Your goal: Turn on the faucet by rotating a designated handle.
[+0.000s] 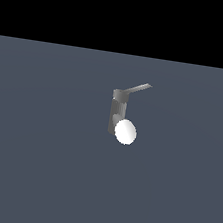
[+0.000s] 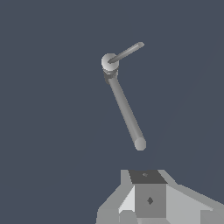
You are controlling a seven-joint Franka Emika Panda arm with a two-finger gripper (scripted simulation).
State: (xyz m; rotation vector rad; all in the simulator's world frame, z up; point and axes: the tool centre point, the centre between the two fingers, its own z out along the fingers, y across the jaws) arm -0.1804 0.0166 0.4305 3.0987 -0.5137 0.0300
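The faucet [image 1: 118, 109] is a small dark grey upright cylinder on the floor, with a bright white oval end [image 1: 125, 132] at its front. The handle [image 1: 138, 88] is a thin light grey bar that sticks out from the faucet's top towards the exterior view's right. The wrist view shows the faucet's round top [image 2: 109, 61] from above, with the handle [image 2: 127, 52] and the long spout tube [image 2: 126, 111]. Only part of my gripper [image 2: 148, 183] shows at the edge of the wrist view, apart from the faucet and beyond the tube's end. Its jaws cannot be made out. The arm is out of the exterior view.
A flat dark blue-grey floor [image 1: 35, 163] lies all around the faucet. A black band [image 1: 126, 14] fills the top of the exterior view. No other object shows.
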